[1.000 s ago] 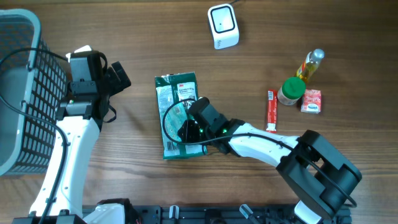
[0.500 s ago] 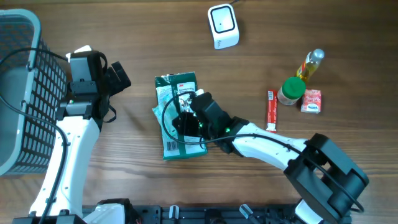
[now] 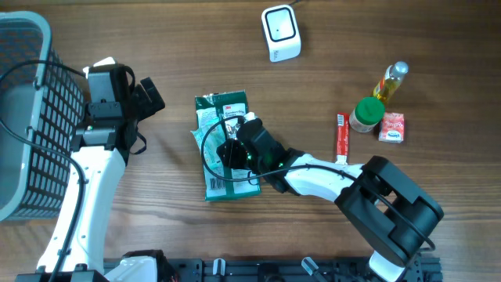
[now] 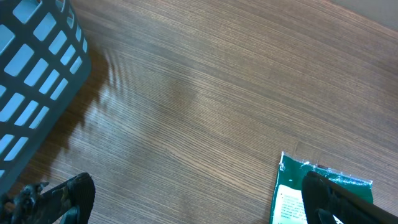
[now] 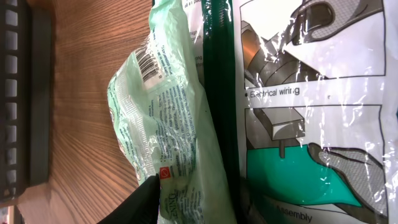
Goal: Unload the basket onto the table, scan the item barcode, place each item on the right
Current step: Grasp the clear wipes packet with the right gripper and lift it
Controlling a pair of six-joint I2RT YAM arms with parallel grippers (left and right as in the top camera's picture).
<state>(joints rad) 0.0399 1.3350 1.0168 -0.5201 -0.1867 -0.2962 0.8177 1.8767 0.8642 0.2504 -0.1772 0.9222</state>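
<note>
The right pincer is closing on a crumpled pale wrapper on the green packet; the left pincer hangs released beside the basket. The scanner stands well apart.

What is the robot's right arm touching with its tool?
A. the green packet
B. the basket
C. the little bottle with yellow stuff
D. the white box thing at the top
A: from above, the right tool is down on the green packet, and that packet and a crinkly pale wrapper fill the right wrist view.
</note>
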